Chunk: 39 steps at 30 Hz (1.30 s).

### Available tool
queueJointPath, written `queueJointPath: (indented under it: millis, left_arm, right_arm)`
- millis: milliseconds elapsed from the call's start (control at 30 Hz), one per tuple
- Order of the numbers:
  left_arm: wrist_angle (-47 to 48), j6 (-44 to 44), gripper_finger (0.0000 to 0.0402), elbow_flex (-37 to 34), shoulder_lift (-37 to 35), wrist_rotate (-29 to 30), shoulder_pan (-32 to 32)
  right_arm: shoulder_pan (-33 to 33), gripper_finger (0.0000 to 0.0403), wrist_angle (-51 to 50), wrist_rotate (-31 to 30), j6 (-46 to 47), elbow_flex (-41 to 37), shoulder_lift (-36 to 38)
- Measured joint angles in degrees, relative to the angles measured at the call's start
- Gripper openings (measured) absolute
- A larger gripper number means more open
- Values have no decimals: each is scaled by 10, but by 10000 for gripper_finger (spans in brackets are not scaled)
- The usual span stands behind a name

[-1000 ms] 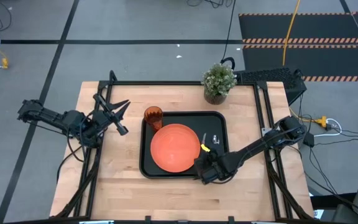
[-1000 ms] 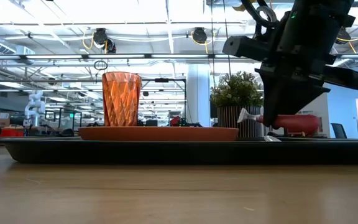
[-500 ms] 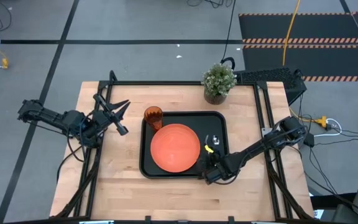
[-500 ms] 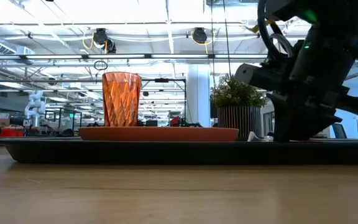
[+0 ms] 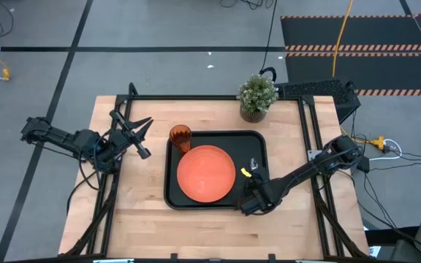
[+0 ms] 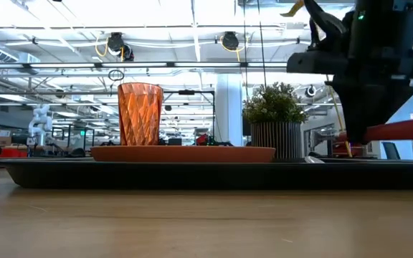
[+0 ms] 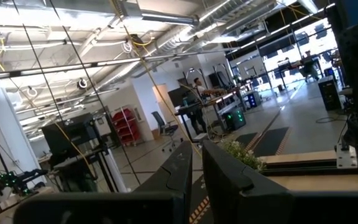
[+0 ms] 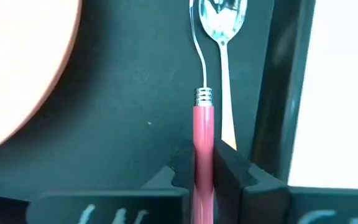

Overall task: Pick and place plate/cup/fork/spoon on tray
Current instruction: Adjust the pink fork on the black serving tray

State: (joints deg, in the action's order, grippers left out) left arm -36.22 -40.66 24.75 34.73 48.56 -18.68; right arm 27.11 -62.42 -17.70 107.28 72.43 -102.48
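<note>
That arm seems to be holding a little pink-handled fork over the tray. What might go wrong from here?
1. The right gripper pinches the fork only by its thin handle, so it may twist or slip as the jaws let go.
2. The spoon lies right beside it on the tray; the fork may land across it or knock it.
3. The fork sits close to the tray's rim, so it might come to rest on the rim.

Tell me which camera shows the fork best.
Right wrist view: the fork fills the frame, its pinkish handle clamped in the right gripper. The low view shows its handle and some of its metal end; the high and left wrist views don't show it clearly.
</note>
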Motion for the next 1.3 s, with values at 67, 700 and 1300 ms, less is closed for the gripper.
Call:
queueJointPath:
  millis: [67,700,1300]
  left_arm:
    - [0,0,42,0,0,0,0]
    - [0,-1,42,0,0,0,0]
    - [0,1,42,0,0,0,0]
  right_arm:
    - [0,19,-1,0,0,2,-1]
    - [-27,21,22,64,-45,3,-55]
    - [-21,19,-68,-18,-47,84,-53]
